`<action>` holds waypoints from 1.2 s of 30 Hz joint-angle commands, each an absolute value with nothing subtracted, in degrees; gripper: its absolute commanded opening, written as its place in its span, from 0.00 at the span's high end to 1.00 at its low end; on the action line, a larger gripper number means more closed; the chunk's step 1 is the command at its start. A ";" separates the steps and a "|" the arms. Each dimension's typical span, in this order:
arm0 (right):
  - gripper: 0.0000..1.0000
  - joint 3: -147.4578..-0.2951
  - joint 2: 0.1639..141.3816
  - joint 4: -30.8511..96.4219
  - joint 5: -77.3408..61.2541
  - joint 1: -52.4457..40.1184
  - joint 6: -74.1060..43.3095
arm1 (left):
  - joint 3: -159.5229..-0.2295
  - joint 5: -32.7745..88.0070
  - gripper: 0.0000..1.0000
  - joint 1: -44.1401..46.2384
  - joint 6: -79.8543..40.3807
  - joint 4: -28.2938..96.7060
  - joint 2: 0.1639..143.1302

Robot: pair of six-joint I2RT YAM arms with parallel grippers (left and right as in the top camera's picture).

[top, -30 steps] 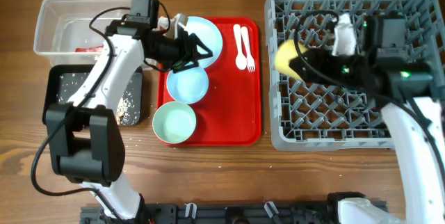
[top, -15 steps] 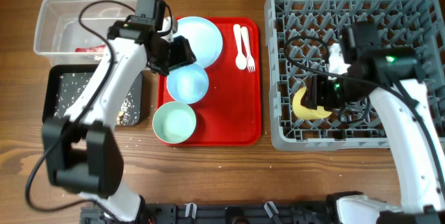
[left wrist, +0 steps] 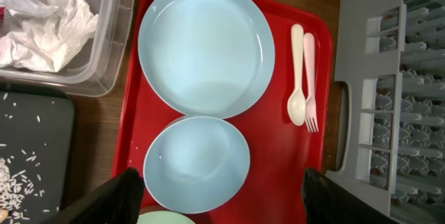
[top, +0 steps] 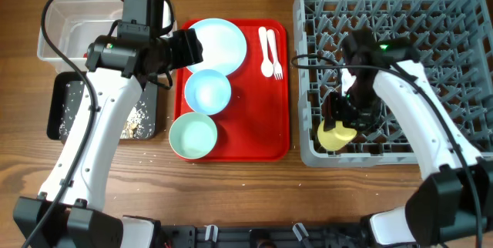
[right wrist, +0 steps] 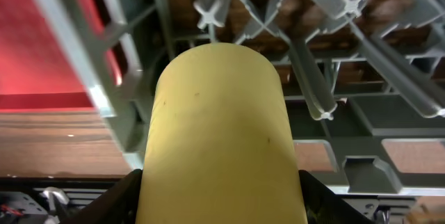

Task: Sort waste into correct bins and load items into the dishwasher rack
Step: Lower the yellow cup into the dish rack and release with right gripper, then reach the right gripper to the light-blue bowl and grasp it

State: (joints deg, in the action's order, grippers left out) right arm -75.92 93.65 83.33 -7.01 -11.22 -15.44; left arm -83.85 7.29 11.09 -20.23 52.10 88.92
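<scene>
My right gripper (top: 344,122) is letting go of the yellow cup (top: 336,135), which also fills the right wrist view (right wrist: 219,133), low inside the front left corner of the grey dishwasher rack (top: 462,1). My left gripper (top: 189,48) is open and empty above the red tray, its fingers (left wrist: 219,196) wide on either side of the pale blue bowl (left wrist: 196,163). The pale blue plate (left wrist: 205,46), white spoon (left wrist: 297,74) and fork (left wrist: 309,81) lie on the tray. The mint green bowl (top: 192,135) sits at the tray's front left. Crumpled tissue (left wrist: 45,22) lies in the clear tub (top: 62,13). Rice scraps (top: 135,121) lie in the black tray (top: 58,94).
The red serving tray (top: 258,117) lies between the bins and the rack. A red wrapper (top: 94,52) shows in the clear tub under my left arm. Some rice grains lie in the black tray.
My right gripper has carried the yellow cup down into the rack's front left corner. My left arm has drawn back and risen above the plate and blue bowl.
</scene>
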 commanded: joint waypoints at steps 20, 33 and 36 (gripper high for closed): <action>0.23 -93.67 94.76 75.33 -11.90 -11.97 -16.47 | -84.88 3.31 0.12 10.74 -20.10 51.70 88.27; 0.36 -93.95 103.77 47.44 -15.05 -25.65 -23.03 | -84.88 4.64 0.04 1.48 -23.38 55.79 88.12; 0.40 -93.93 108.16 44.73 -14.90 -28.45 -24.47 | -84.88 4.62 0.04 0.32 -23.35 57.67 88.12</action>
